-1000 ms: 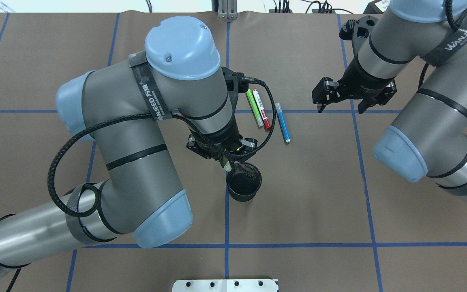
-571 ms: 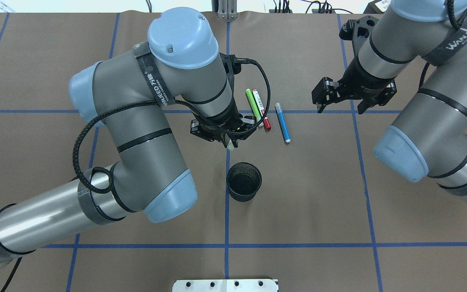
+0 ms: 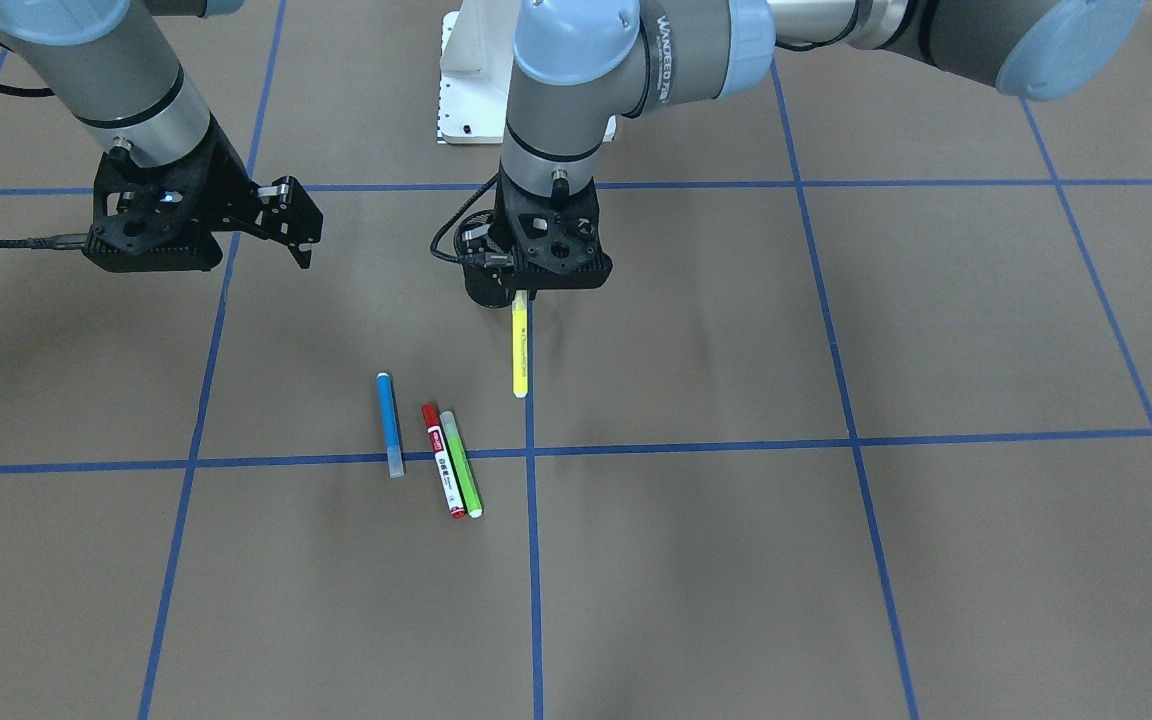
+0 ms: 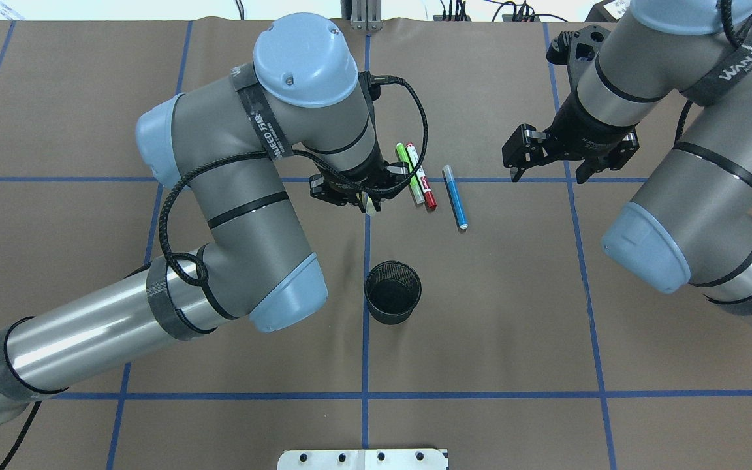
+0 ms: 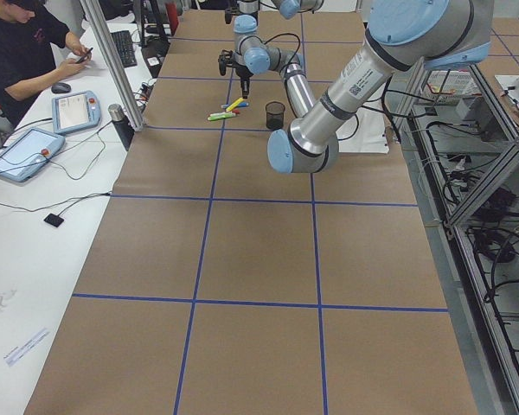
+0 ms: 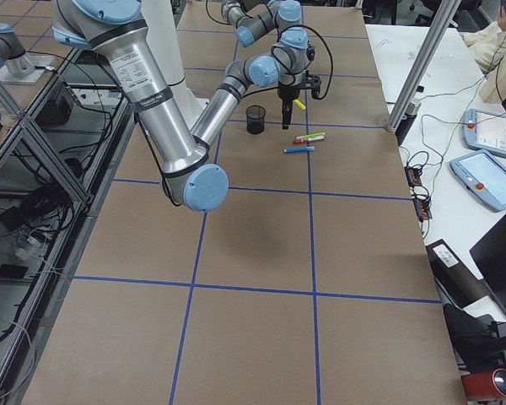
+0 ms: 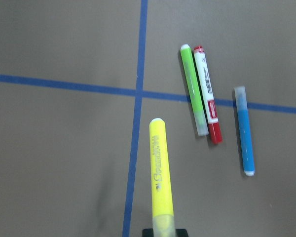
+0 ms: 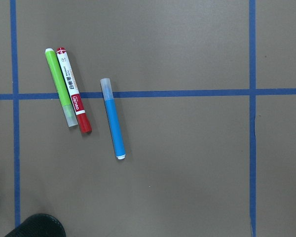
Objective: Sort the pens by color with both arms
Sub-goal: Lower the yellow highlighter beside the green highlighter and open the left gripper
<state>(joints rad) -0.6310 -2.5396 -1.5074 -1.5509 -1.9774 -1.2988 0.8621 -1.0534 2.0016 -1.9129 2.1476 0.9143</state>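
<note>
My left gripper (image 4: 365,198) is shut on the yellow pen (image 3: 520,350), which hangs tip down above the table, just left of the other pens; it also shows in the left wrist view (image 7: 160,170). The light green pen (image 4: 407,171) and the white pen with red cap (image 4: 422,181) lie side by side and touching on the table. The blue pen (image 4: 455,196) lies a little to their right. My right gripper (image 4: 549,173) is open and empty, hovering to the right of the blue pen.
A black mesh cup (image 4: 392,292) stands upright on the table nearer the robot than the pens. Blue tape lines cross the brown table cover (image 4: 513,313). A white base plate (image 4: 363,459) sits at the near edge.
My left gripper has carried the yellow pen from over the cup's rim away from the robot, to beside the green pen. The right arm and the lying pens have not moved.
</note>
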